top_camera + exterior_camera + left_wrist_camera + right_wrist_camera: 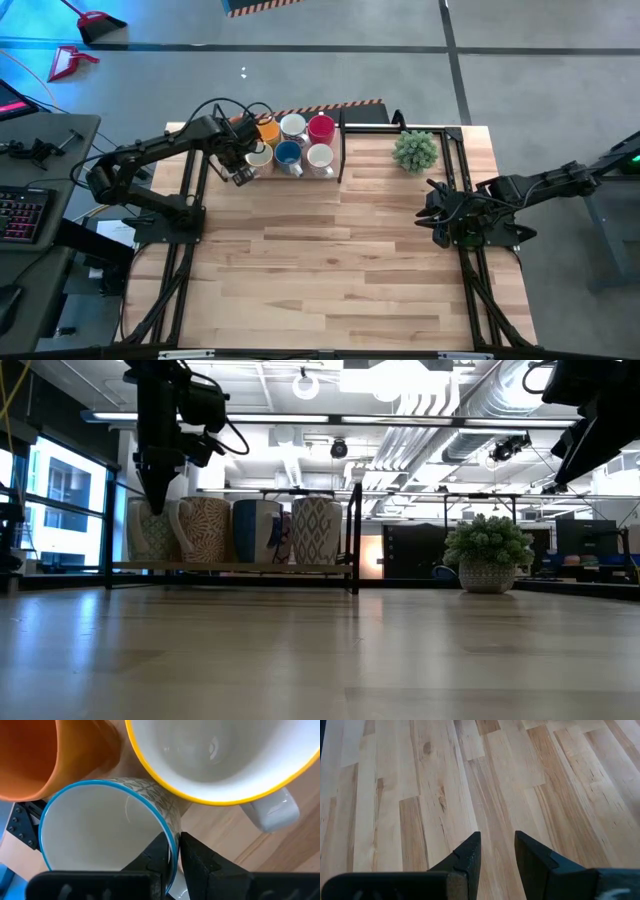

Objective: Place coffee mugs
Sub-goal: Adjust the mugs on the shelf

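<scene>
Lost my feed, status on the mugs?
Left end effector shut on blue-rimmed mug wall. Right end effector open, idle over bare table. Yellow-rimmed mug crowds the grasp.

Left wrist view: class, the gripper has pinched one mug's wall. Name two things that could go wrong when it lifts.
1. The left gripper holds the blue-rimmed mug by one thin wall only, so the mug may tilt or slip out.
2. The yellow-rimmed mug and the orange mug stand right beside it; a lift could knock or drag them.
The right gripper waits open over the table's right side.
</scene>
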`<act>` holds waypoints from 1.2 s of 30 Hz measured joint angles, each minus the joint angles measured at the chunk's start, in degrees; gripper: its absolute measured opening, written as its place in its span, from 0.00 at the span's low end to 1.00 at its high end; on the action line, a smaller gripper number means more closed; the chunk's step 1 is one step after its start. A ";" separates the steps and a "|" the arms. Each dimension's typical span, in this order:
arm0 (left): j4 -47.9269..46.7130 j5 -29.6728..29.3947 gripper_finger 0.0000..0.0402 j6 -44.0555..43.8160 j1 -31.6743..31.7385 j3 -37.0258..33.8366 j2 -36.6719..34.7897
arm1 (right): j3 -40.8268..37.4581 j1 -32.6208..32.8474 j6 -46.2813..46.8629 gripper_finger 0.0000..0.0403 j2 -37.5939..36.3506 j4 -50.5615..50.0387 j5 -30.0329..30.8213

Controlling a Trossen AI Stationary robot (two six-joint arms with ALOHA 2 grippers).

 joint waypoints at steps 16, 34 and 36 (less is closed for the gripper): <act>-0.21 -0.30 0.30 -1.00 0.00 0.00 -0.01 | 0.00 0.02 0.00 0.24 0.00 -0.72 0.00; -3.84 5.77 0.30 -3.37 -1.04 11.46 -0.09 | 0.00 0.02 -0.01 0.24 0.00 -0.79 0.00; -3.19 9.22 0.30 -4.94 -2.05 11.89 -0.22 | 0.00 0.02 -0.22 0.24 0.00 -0.79 0.59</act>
